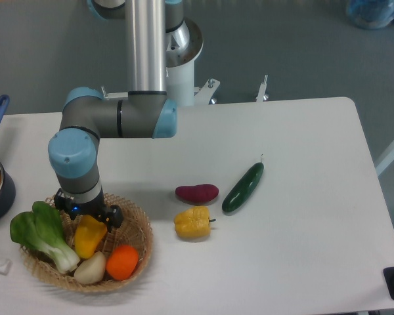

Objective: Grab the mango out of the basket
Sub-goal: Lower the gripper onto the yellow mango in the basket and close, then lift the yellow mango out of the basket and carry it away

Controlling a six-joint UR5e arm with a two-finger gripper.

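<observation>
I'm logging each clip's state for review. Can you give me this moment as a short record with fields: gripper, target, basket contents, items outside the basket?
gripper: two-finger gripper low over the upper end of the mango; jaw state hidden
target: smooth elongated yellow mango, lying in the round woven wicker basket
basket contents: mango, leafy green bok choy, round orange fruit, pale bulb
on white table: purple sweet potato, lumpy yellow bell pepper, dark green cucumber

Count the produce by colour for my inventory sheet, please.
Yellow: 2, the mango and bell pepper
Green: 2, bok choy and cucumber
Orange: 1
Purple: 1
Pale: 1
Total: 7
</observation>
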